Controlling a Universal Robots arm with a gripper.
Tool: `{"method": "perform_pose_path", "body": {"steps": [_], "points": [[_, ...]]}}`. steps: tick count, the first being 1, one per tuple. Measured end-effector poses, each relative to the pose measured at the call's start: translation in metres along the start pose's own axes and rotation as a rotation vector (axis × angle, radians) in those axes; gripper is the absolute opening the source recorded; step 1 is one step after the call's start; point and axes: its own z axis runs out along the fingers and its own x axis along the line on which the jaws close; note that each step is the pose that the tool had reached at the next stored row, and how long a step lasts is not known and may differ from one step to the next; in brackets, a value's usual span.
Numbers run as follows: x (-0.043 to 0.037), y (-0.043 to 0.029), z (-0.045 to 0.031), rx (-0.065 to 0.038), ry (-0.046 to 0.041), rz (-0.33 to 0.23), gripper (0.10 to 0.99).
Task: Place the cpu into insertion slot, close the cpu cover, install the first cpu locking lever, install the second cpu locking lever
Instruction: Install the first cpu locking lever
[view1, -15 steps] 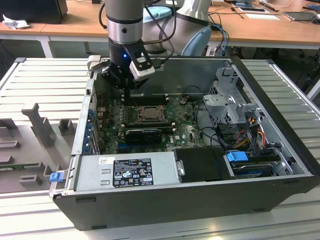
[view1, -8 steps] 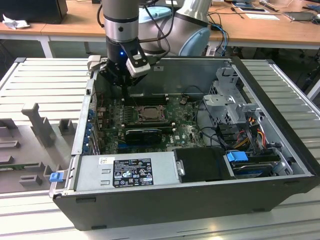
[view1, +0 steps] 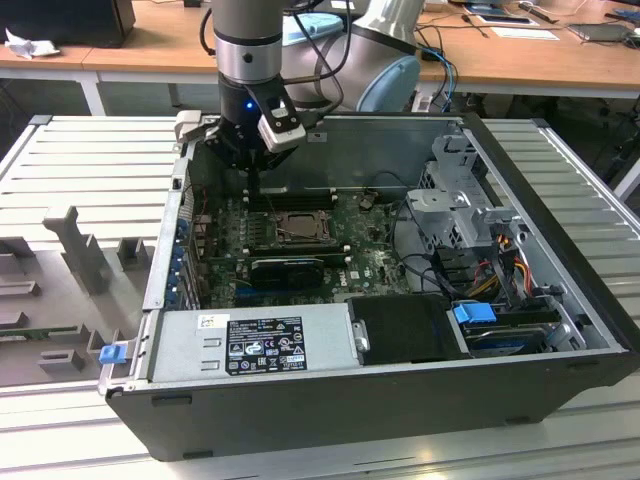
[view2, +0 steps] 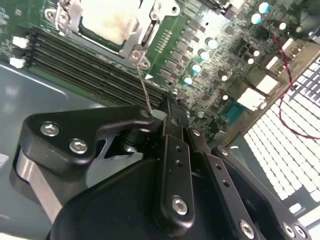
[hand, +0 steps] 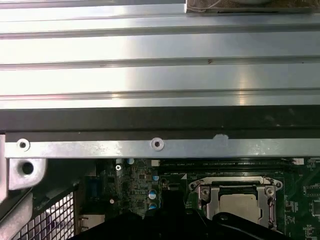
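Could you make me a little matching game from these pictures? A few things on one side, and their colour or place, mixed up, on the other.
Things:
1. cpu
2. cpu cover
3. gripper
4. power supply

Descriptions:
A. silvery frame closed down around the chip
B. grey box with a dark label, along the case's near edge in the exterior view
C. pale beige square face, sitting in the socket
D. black, hanging over the board beside the memory slots

Pairs: 1-C, 2-A, 3-D, 4-B
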Motion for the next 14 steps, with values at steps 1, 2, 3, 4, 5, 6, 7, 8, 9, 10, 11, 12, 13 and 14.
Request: {"method": "perform_pose_path", "body": {"steps": [1, 2, 3, 4, 5, 6, 7, 8, 9, 10, 11, 12, 13, 14], "points": [[-0.0022, 0.0, 0.0, 0.0, 0.0, 0.0, 0.106], [-0.0028, 0.0, 0.0, 0.001, 0.0, 0.0, 0.106], [-0.0032, 0.0001, 0.0, 0.003, -0.0001, 0.0, 0.106], [-0.0032, 0.0, 0.0, 0.004, -0.0001, 0.0, 0.106], [-0.0032, 0.0, 0.0, 0.004, -0.0001, 0.0, 0.106], [-0.0033, 0.0, 0.0, 0.004, -0.0001, 0.0, 0.106], [-0.0036, 0.0001, 0.0, 0.004, 0.0, 0.0, 0.106], [-0.0045, 0.0001, 0.0, 0.004, -0.0001, 0.0, 0.106], [-0.0049, 0.0001, 0.0, 0.004, -0.0001, 0.0, 0.106], [-0.006, 0.0001, 0.0001, 0.004, -0.0002, 0.0, 0.106], [-0.0072, 0.0002, 0.0, 0.004, -0.0001, 0.0, 0.106], [-0.0088, 0.0002, 0.0001, 0.004, -0.0002, 0.0, 0.106], [-0.0099, 0.0002, 0.0, 0.004, -0.0002, 0.0, 0.106], [-0.0108, 0.0002, 0.0, 0.004, -0.0001, 0.0, 0.106]]}}
